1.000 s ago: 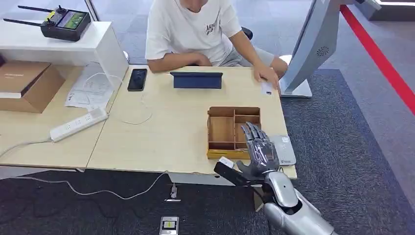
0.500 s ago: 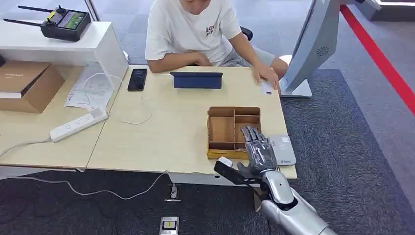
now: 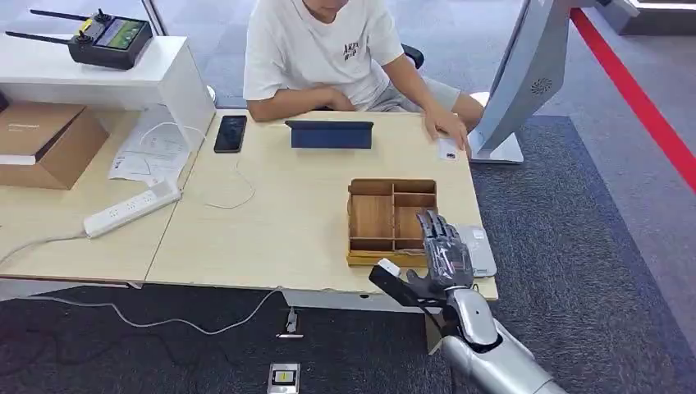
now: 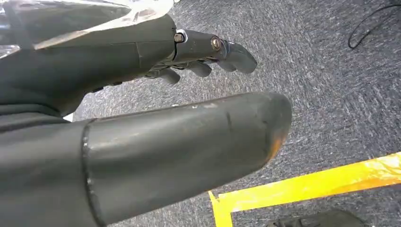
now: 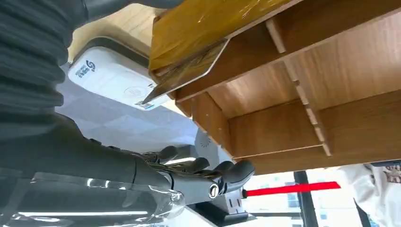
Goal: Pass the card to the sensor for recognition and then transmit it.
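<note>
1. The right hand (image 3: pixel 443 253) hangs over the wooden tray (image 3: pixel 352 222), at the tray's near corner on the reader's side.
2. The card (image 5: pixel 187 71) leans at that same corner of the tray, a thin shiny plate. Its long edge runs along the tray's taped front wall, and 1 corner pokes out past the tray towards the white card reader (image 5: pixel 111 78).
3. The reader lies flat just beside the tray, on its right side in the head view.
4. In the right wrist view the card sits across an open gap from the fingers (image 5: pixel 208 171), on the thumb's side of the hand. I judge the hand must close that gap before any pinch.
5. Those fingers are stretched out and apart from the thumb, with nothing between them. Whether any fingertip touches the tray, I cannot tell.
6. The left hand (image 4: pixel 142 123) hangs over grey carpet, well away from the tray. Its fingers are loosely extended and hold nothing, so the right hand is clearly the nearer 1.
</note>
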